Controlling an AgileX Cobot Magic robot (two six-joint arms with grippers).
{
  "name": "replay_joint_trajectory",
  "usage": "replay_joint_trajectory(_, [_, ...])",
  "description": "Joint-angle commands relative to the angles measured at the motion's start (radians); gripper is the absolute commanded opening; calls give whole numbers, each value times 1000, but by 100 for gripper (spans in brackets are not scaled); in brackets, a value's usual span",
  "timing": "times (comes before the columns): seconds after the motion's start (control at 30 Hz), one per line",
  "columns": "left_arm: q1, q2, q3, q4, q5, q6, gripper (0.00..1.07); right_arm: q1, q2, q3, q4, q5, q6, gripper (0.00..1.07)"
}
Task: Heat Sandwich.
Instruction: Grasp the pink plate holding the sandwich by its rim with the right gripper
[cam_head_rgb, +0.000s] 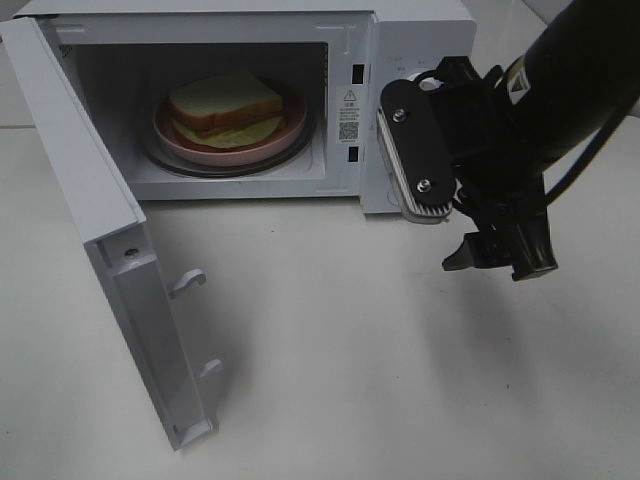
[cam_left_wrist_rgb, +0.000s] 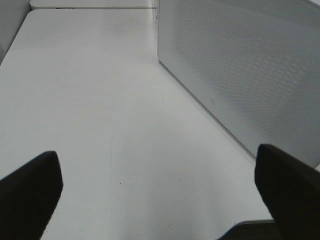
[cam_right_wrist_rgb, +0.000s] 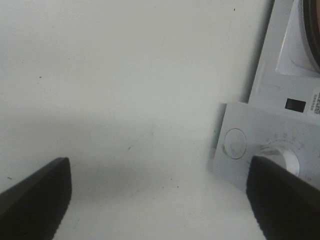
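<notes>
Looking at this one, the thick white-bread sandwich (cam_head_rgb: 225, 103) with tan crust and pale green lettuce was already inside the boxy white microwave (cam_head_rgb: 420, 40), sitting on a round pink plate (cam_head_rgb: 292, 128) roughly mid-cavity. So my read: loading was done and the step in hand was shutting the door.

The white microwave door (cam_head_rgb: 95, 215) hung wide open off the microwave's left edge, swung out toward the front, with its two latch hooks (cam_head_rgb: 188, 283) facing inward. The right gripper (cam_head_rgb: 500, 258) hovered just in front of the microwave's control panel, apart from it, jaws spread wide with nothing between them. Its wrist view agreed: fingers far apart over the bare white tabletop (cam_right_wrist_rgb: 125, 75), with the round white dial (cam_right_wrist_rgb: 280, 159) just ahead. The left gripper (cam_left_wrist_rgb: 160, 200) was released and empty too, near a dotted white panel (cam_left_wrist_rgb: 240, 65). I couldn't tell if that was the door's outer face or the microwave's side wall.

How I'd do it well: push the door on its outer face near the free edge, far from the hinge, and follow its arc rather than shoving straight at the microwave, since a light box like that could slide. Hold the right arm out of the door's path so nothing clips. Finish with a firm press so both hooks catch, then go for the dial.
</notes>
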Motion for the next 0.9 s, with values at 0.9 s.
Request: replay_joint_trajectory(0.9, [-1,-17,1,-3,-9,-2,98,79,386,-386,1,-91,-84,81])
